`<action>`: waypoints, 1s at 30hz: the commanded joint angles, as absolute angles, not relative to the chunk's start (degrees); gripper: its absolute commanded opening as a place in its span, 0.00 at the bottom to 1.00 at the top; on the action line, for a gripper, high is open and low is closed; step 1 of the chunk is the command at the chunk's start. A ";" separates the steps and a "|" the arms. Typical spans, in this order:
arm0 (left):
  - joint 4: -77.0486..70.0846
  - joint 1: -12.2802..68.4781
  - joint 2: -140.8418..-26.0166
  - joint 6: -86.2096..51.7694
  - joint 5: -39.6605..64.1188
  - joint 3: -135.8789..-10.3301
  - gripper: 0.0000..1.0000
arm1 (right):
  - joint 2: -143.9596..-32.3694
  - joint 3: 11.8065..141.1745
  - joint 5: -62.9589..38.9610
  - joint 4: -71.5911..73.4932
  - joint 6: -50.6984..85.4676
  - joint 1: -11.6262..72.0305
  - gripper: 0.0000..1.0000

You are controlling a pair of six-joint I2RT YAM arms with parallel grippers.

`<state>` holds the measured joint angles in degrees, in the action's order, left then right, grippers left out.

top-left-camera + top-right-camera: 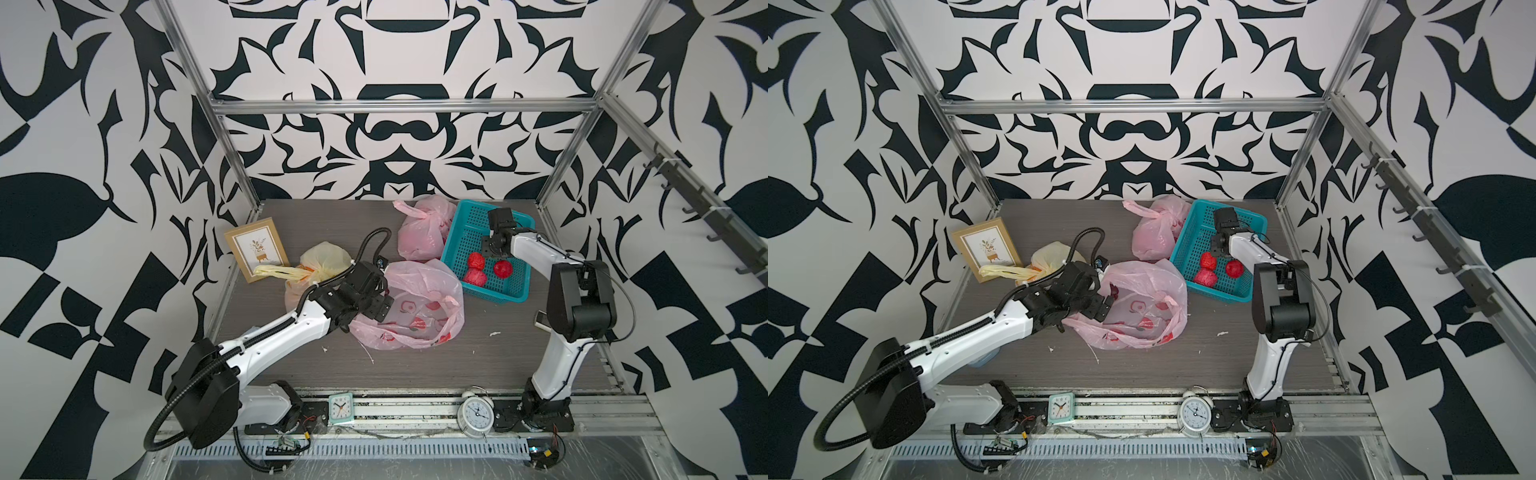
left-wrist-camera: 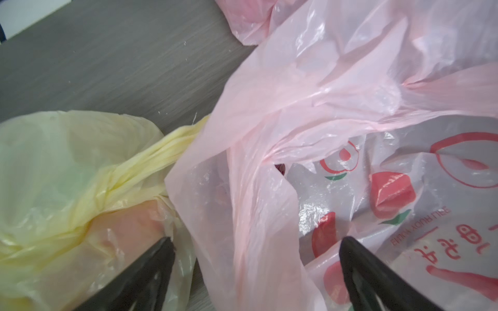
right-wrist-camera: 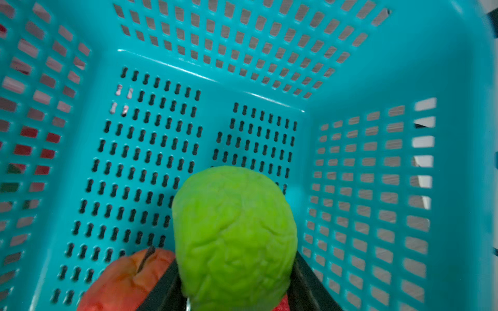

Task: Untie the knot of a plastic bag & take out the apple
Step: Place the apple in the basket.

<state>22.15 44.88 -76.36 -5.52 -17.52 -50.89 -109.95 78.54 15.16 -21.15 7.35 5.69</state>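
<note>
A pink plastic bag (image 1: 419,307) (image 1: 1142,309) printed with red fruit lies mid-table, unknotted, its mouth gaping. My left gripper (image 1: 384,309) (image 1: 1106,307) (image 2: 256,239) is open at that mouth. The bag's loose rim (image 2: 250,215) hangs between the fingers without being pinched. My right gripper (image 1: 488,245) (image 1: 1214,245) (image 3: 237,274) hangs inside the teal basket (image 1: 515,297) (image 3: 269,75), shut on a wrinkled green apple (image 3: 234,231). That apple is hidden under the gripper in both top views. Three red apples (image 1: 476,270) lie in the basket, and one of them (image 3: 126,280) shows beside the fingers.
A knotted yellow bag (image 1: 320,259) (image 2: 67,161) sits against the pink bag's left side. A second knotted pink bag (image 1: 419,232) lies behind, beside the basket. A framed picture (image 1: 257,249) leans at the left wall. Two clocks (image 1: 341,408) (image 1: 476,413) stand on the front rail.
</note>
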 commanded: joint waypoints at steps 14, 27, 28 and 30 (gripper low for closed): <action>23.91 44.30 -85.03 -10.42 -20.28 -55.64 0.51 | -111.10 80.64 8.24 -20.12 8.70 4.10 0.64; 19.98 44.85 -78.99 -6.37 -19.70 -52.60 0.00 | -87.16 70.46 -8.85 -14.77 9.04 4.82 0.66; 19.46 45.40 -78.53 -5.51 -20.12 -52.35 0.00 | -84.81 69.34 -11.68 -14.55 9.10 5.38 0.65; 17.74 47.17 -77.56 -2.79 -21.50 -51.63 0.00 | -80.18 67.44 -17.10 -16.09 8.72 7.47 0.63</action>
